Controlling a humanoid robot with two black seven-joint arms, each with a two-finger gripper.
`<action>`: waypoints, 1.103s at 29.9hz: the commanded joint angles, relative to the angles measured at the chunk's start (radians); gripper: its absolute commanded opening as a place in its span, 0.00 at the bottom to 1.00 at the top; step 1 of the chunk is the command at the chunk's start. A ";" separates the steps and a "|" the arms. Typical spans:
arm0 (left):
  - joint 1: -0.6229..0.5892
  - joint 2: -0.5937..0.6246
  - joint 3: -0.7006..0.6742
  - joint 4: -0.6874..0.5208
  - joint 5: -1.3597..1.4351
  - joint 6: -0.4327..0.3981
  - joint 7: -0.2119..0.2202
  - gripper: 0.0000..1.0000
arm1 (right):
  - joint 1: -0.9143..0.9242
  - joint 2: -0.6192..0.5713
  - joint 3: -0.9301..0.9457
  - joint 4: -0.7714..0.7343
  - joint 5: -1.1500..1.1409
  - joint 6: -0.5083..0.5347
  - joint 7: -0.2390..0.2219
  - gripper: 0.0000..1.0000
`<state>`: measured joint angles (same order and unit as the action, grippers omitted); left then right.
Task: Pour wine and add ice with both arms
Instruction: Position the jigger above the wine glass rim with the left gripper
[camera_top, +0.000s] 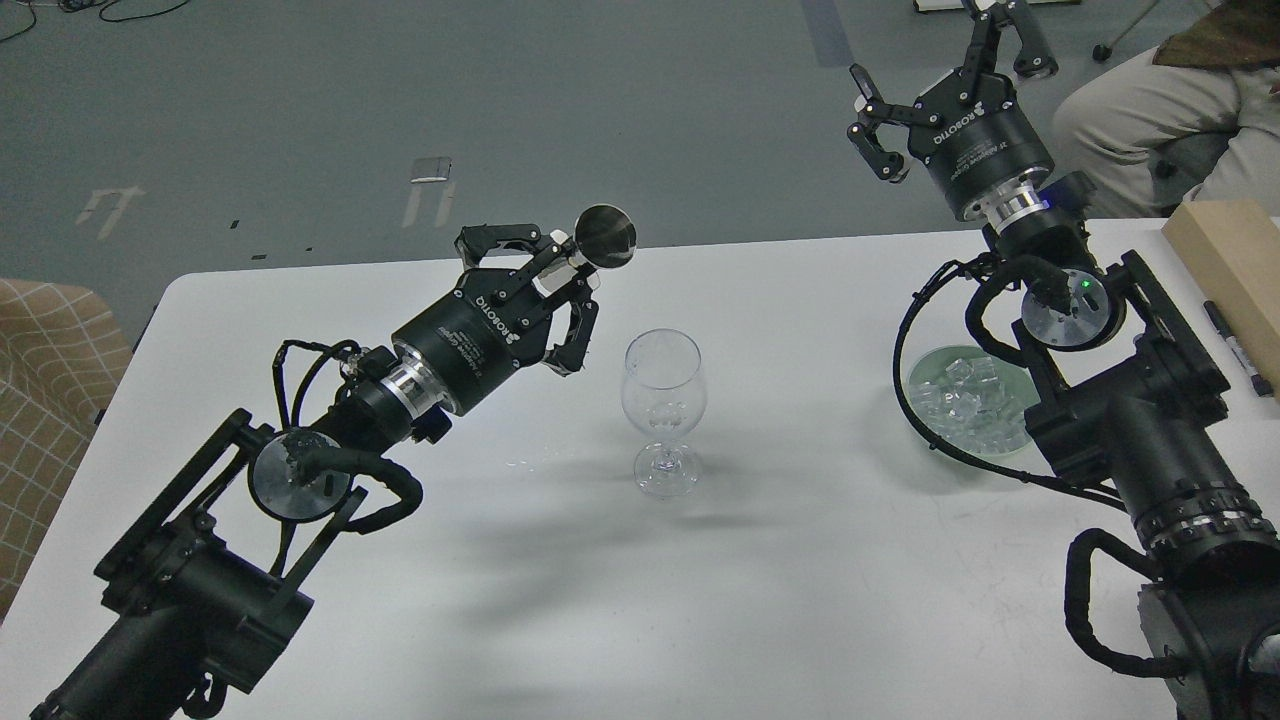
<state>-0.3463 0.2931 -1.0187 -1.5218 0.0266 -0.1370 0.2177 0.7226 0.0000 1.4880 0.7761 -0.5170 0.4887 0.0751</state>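
Gripping a small steel cup (604, 238), the left claw (560, 275) nears the fragile glass (662, 400), while the right claw (950, 75) hangs released above slippery ice (960, 395).

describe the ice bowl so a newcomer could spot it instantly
Start at the white table and go to its right side, under the right arm's elbow. There sits a pale green bowl heaped with clear ice cubes; the stemmed wine glass mid-table stands apart, empty.

left gripper (560, 285) clasping metal jigger (603, 239), wine glass (663, 408) upright
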 joint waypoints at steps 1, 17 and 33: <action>0.000 0.000 0.000 0.000 0.007 0.000 0.000 0.11 | 0.000 0.000 0.000 0.000 0.000 0.000 0.000 1.00; -0.002 0.000 0.000 0.000 0.079 0.000 0.002 0.11 | -0.002 0.000 -0.002 0.000 0.000 0.000 0.000 1.00; -0.022 0.005 0.049 0.000 0.110 0.000 0.002 0.11 | -0.002 0.000 -0.002 0.000 0.000 0.000 0.000 1.00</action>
<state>-0.3629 0.2965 -0.9791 -1.5217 0.1339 -0.1365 0.2194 0.7200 0.0000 1.4863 0.7762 -0.5169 0.4887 0.0751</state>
